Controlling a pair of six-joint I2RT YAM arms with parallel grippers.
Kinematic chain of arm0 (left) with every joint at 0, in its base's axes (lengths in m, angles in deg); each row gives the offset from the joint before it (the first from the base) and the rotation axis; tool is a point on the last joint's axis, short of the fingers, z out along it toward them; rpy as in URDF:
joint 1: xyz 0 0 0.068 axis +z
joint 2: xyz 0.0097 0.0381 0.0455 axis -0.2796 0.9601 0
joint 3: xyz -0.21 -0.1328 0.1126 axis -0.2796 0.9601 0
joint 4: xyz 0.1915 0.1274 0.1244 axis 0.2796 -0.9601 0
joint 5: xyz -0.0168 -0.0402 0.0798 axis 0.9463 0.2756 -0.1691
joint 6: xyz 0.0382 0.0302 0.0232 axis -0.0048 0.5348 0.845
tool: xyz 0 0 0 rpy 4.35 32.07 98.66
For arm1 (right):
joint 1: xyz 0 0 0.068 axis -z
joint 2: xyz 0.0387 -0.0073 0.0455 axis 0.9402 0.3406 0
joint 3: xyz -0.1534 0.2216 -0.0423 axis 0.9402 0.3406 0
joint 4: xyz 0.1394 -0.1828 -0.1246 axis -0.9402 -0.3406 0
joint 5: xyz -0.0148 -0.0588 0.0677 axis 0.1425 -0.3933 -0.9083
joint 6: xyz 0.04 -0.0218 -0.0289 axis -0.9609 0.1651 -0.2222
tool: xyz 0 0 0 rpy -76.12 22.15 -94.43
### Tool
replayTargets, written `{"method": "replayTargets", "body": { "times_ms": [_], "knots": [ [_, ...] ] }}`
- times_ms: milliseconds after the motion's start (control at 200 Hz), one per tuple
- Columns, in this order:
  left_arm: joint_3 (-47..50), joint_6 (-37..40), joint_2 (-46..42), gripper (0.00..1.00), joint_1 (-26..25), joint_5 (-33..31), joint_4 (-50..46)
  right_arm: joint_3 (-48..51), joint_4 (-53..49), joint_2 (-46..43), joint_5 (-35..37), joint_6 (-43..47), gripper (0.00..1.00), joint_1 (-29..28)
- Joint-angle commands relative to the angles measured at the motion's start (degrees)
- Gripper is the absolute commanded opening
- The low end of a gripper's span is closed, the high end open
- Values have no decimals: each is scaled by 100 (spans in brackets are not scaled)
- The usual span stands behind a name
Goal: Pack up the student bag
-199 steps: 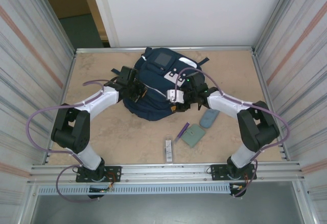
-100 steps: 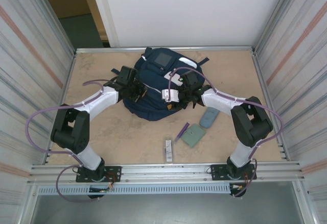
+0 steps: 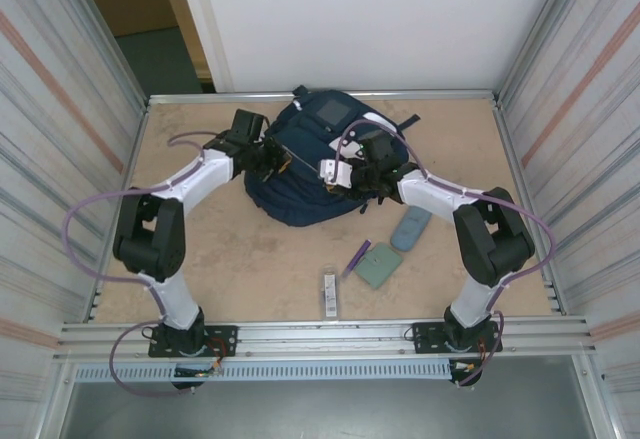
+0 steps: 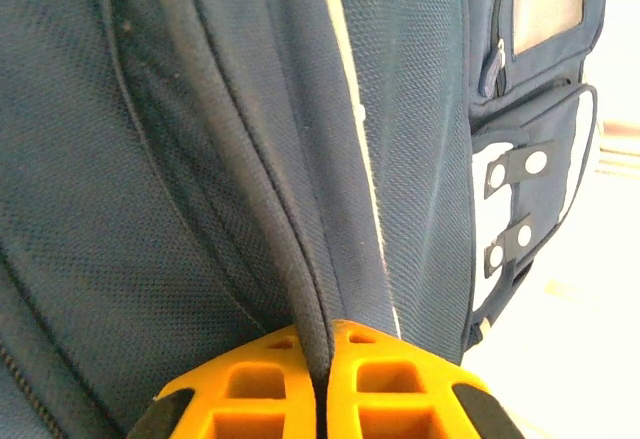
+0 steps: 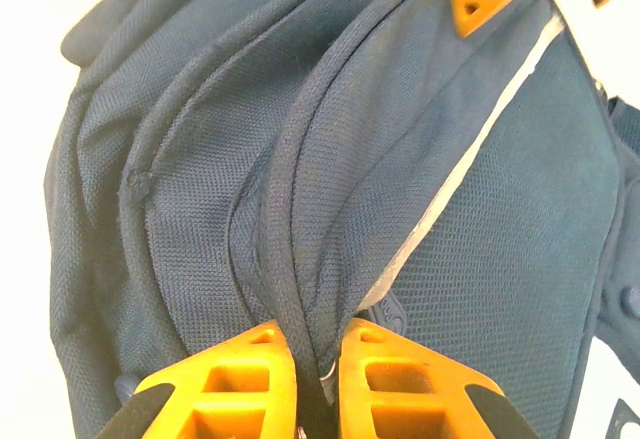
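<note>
left tool [image 4: 322, 351]: clenched on student bag [image 3: 300, 191] seam | right tool [image 5: 318, 354]: clenched on its edge | desk [image 3: 200, 259] nearby: grey pouch [image 3: 378, 266], blue case [image 3: 410, 229], purple pen [image 3: 357, 256]

Lab cell, corrugated metal walls [image 3: 60, 109], aluminium rails [image 3: 320, 336]

At the table's [image 3: 215, 259] far middle, the student bag [image 3: 300, 184] — pouch [image 3: 411, 229], case [image 3: 378, 266] and pen [image 3: 357, 256] nearer, to its right.
</note>
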Motion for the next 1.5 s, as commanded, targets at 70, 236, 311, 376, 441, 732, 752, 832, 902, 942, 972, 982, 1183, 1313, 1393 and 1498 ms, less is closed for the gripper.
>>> {"method": "replayTargets", "body": {
  "times_ms": [70,236,311,376,441,732,752,832,902,942,972,982,1183,1313,1393,1498],
  "knots": [
    [-544,1318,402,18,459,604,182,-684,701,458,393,-1267,3,-147],
    [286,2626,-872,28,642,483,241,-1148,747,923,994,-2542,2,-293],
    [842,3400,-1445,26,463,544,352,-1223,783,963,874,-3187,2,-300],
    [1431,4030,-1815,23,131,657,762,-1219,851,968,646,-3584,1,-295],
    [1941,4471,-1990,22,-206,821,1308,-1190,947,935,350,-3824,1,-287],
    [2057,6586,-1528,29,-1035,884,2234,-1309,722,859,-607,-4380,0,-50],
    [2015,6667,-1469,29,-1037,891,2236,-1319,716,856,-660,-4469,0,-25],
    [1848,6873,-1233,29,-1030,713,2214,-1337,704,836,-892,-4725,0,38],
    [1790,7145,-1059,29,-1031,812,2268,-1362,649,821,-1049,-4851,0,75],
    [1788,7312,-975,29,-1028,957,2310,-1400,560,824,-1117,-4892,0,85],
    [1800,7441,-922,29,-1024,1078,2377,-1433,490,825,-1168,-4904,0,86],
    [1809,7481,-904,29,-1029,1129,2401,-1458,463,827,-1181,-4906,0,86],
    [1988,7888,-640,29,-1030,913,2985,-1641,108,814,-1278,-4855,0,60],
    [2019,7905,-466,24,-1027,443,3208,-1695,-67,818,-1302,-4773,0,34],
    [2132,7848,-409,17,-1031,141,3463,-1684,-202,809,-1261,-4643,0,5],
    [2310,7751,-332,9,-1030,-335,3771,-1677,-276,784,-1239,-4614,0,-1]
  ]
}}
